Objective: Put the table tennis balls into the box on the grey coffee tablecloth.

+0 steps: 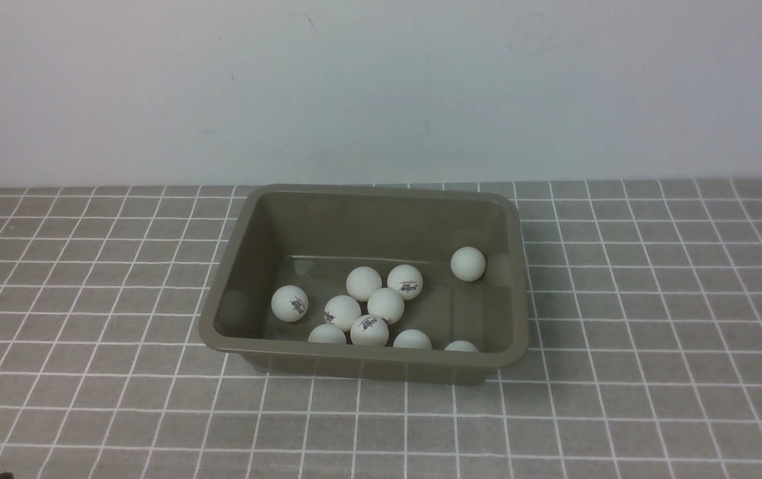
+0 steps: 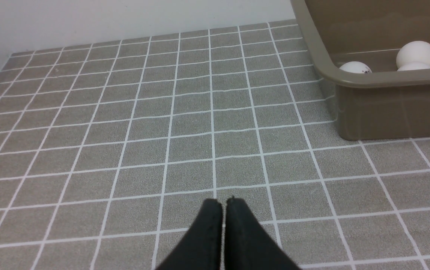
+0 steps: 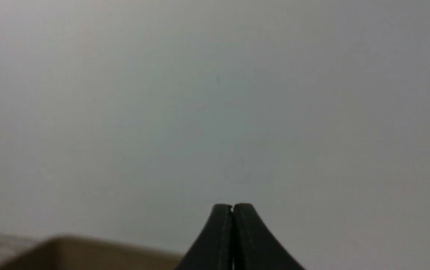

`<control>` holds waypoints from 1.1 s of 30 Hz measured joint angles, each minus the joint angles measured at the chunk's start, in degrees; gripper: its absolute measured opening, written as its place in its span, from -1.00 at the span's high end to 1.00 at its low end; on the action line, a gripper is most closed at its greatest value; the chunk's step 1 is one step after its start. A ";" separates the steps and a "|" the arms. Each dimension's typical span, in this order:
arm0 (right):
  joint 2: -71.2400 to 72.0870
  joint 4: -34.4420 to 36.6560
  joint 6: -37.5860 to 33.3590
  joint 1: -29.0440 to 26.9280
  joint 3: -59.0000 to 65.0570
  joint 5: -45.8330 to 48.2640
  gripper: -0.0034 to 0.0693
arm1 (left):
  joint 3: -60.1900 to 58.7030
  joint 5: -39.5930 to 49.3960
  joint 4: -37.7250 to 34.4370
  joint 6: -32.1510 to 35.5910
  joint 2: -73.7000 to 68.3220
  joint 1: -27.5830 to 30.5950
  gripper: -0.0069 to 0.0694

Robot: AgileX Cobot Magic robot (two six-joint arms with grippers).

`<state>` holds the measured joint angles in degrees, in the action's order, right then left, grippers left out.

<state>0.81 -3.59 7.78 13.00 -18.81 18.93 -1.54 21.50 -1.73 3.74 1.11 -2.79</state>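
a: where did the table tennis balls (image 1: 385,305) sit?

b: all ten that showed lay inside the box (image 1: 245,246). one rested alone by its right wall, one alone toward its left wall, and the others clustered in the middle and along its near wall, several touching. some showed a small dark-and-red logo.

a: and the box itself?

b: it stood on the grey coffee tablecloth (image 1: 653,319) covering the worktop, about midway between the left and right edges and close to the far edge, where a pale wall (image 1: 381,86) rose.

a: how was the left end effector (image 2: 224,204)?

b: its two black fingers were pressed together with nothing between them, hovering over bare cloth near the worktop's near left part, with the box's corner off to one side.

a: the right end effector (image 3: 232,208)?

b: fingers closed tip to tip as well, empty, facing the plain wall, with a blurred edge of the box low in its view. neither arm showed in the front view.
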 joint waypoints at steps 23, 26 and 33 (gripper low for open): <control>-0.08 -2.20 0.07 -8.44 19.88 3.45 0.94 | 0.00 0.10 0.04 0.00 0.00 0.00 0.83; -0.08 -2.20 0.07 -8.44 19.88 3.45 0.94 | 0.00 0.10 0.04 0.00 0.00 0.00 0.83; -0.08 -2.20 0.09 -8.44 19.88 3.45 0.94 | 0.00 0.10 0.04 0.00 0.00 0.00 0.83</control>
<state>0.73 -5.79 7.87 4.55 1.07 22.38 -1.54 21.60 -1.69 3.74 1.11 -2.79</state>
